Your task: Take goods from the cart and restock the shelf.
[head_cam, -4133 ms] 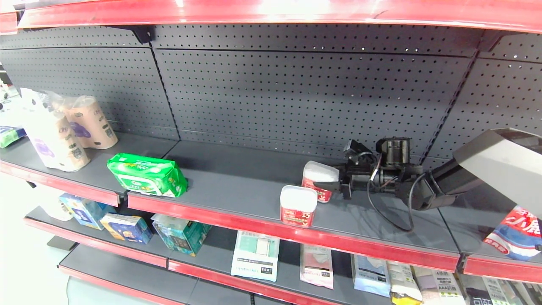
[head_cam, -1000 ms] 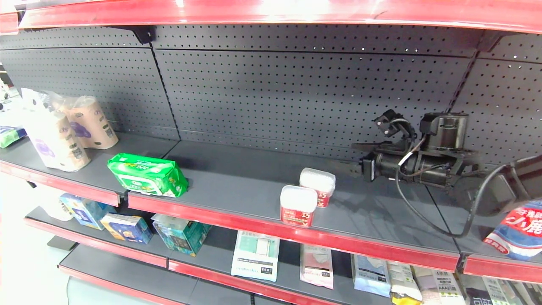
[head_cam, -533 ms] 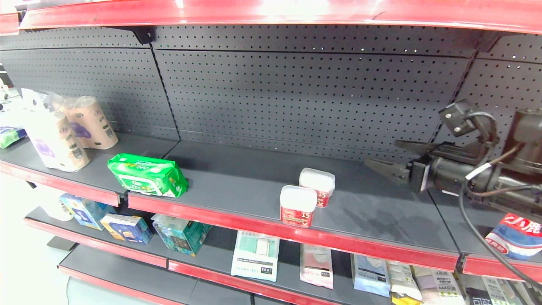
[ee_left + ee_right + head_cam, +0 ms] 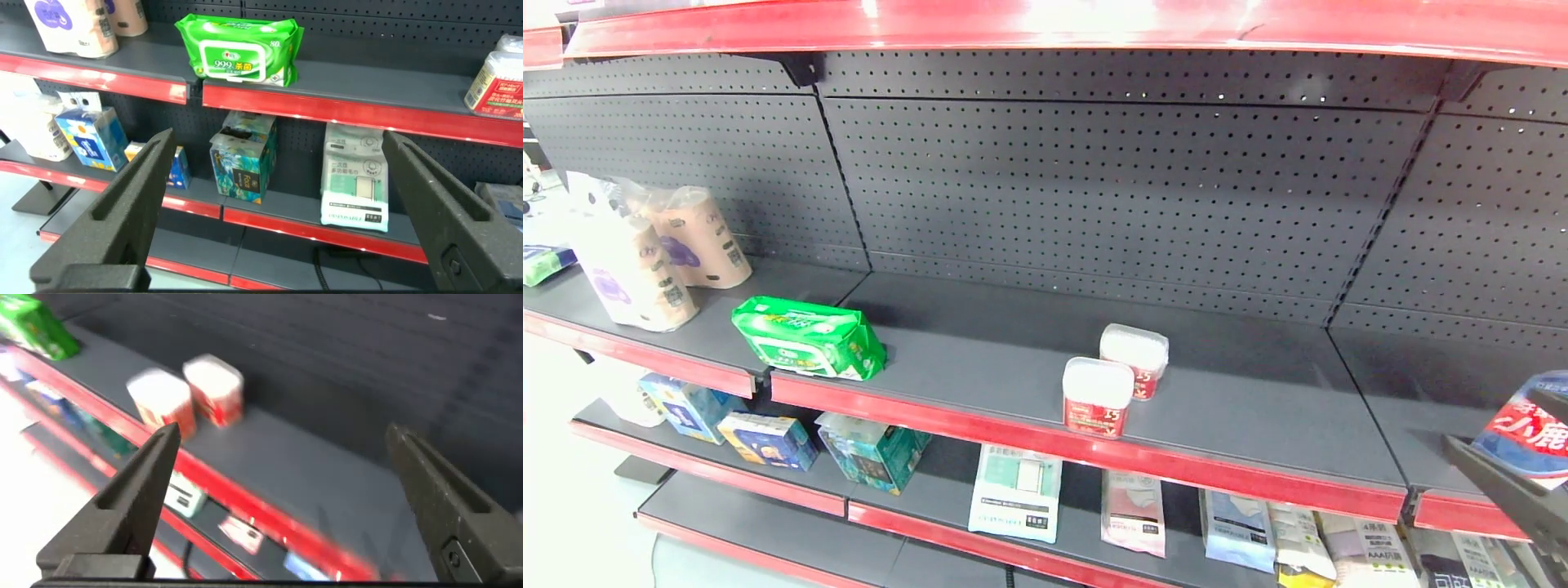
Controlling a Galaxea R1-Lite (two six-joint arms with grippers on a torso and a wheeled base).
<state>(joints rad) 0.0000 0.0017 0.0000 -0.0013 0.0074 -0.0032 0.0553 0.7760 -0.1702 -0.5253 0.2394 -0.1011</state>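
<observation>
Two white-lidded red containers stand upright near the front edge of the grey shelf (image 4: 1258, 408), one (image 4: 1098, 396) in front and one (image 4: 1134, 359) just behind it. In the right wrist view my right gripper (image 4: 282, 431) is open and empty, back from the front container (image 4: 163, 404) and the rear container (image 4: 216, 388). My left gripper (image 4: 278, 137) is open and empty, held below shelf height in front of the green wipes pack (image 4: 239, 49). One container (image 4: 498, 82) sits at that view's edge.
A green wipes pack (image 4: 807, 336) lies left of the containers, with wrapped paper rolls (image 4: 629, 261) farther left. A blue, red and white pack (image 4: 1531, 429) sits at the right end. Boxes (image 4: 768, 437) and packets (image 4: 1017, 490) stand on the shelf below. Bare shelf lies right of the containers.
My right gripper let go of the rear container, then drew back to the right edge of the head view. Both containers stayed in place.
</observation>
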